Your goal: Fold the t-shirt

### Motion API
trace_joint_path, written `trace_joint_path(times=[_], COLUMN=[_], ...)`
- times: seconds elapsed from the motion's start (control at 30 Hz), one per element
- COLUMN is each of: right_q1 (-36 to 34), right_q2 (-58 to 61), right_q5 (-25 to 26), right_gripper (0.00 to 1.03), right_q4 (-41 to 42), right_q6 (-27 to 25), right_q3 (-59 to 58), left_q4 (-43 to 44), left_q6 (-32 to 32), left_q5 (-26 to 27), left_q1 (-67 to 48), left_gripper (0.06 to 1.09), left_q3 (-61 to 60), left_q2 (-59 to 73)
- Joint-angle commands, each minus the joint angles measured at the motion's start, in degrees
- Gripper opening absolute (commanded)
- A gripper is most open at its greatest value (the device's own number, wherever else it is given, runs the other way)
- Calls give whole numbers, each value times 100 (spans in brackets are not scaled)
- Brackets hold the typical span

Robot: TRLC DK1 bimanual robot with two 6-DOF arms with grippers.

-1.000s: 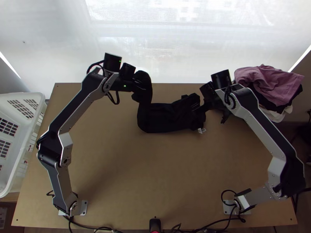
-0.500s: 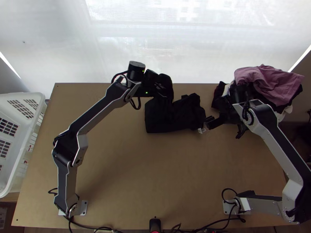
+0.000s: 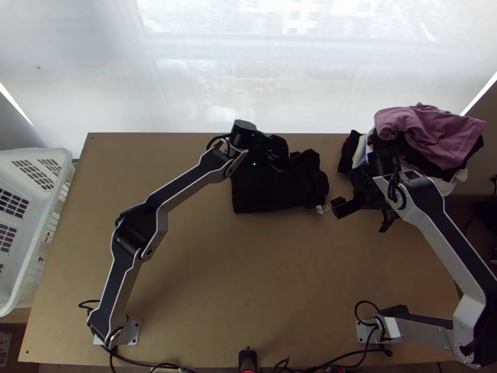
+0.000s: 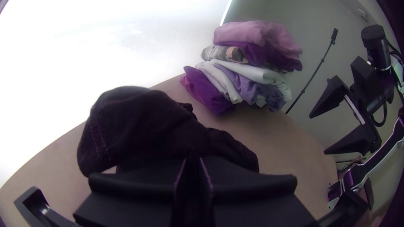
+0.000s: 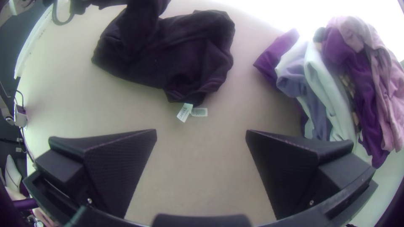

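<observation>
Being lit by a bright window (image 3: pixel 248 62), a wooden table (image 3: pixel 248 280), dark t-shirt (image 3: pixel 267 194) clenched by left gripper (image 3: pixel 279 160), right gripper (image 3: pixel 363 217) spread wide nearby.

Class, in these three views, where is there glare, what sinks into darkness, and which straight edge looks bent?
Top view: glare whitens the backdrop; the black t-shirt's folds barely show. Left wrist view: glare at upper left; the table's edge bows. Right wrist view: glare at upper right, lower corners dark.

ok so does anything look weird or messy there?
Two white tags poke out from the bunched black shirt, which looks untidy. The clothes pile is jumbled too, pink cloth slumped on top. Nothing looks spilled.
</observation>
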Motion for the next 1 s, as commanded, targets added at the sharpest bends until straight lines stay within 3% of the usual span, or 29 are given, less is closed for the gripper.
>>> trace_joint_path(times=[0.0, 0.07, 0.13, 0.2, 0.23, 0.43, 0.67, 0.97], right_q1=[-11, -11, -11, -11, 7, 314, 762, 1659], right_q2=[-101, -110, -127, -127, -119, 145, 1446, 3889], right_q5=[2, 2, 2, 2, -6, 2, 11, 2], right_gripper=[98, 98, 98, 98, 98, 98, 98, 98], right_q4=[-24, -68, -77, -77, -77, 169, 1004, 1435], right_q6=[21, 21, 21, 21, 30, -23, -453, -339], right_q3=[-175, -175, -202, -245, -254, -158, 1108, 3499], left_q4=[158, 158, 88, -35, -123, -906, -2786, -2338], left_q6=[-73, -152, -161, -152, -152, -108, 806, 973], left_q5=[-79, -70, -70, -70, -62, 35, 422, 439], left_q1=[-147, -183, -244, -279, -297, -139, 714, 1276], left_gripper=[9, 11, 43, 99, 104, 104, 104, 104], left_q3=[331, 498, 621, 744, 850, 999, 507, -2094], left_q2=[492, 694, 870, 931, 922, -88, -1152, -2259])
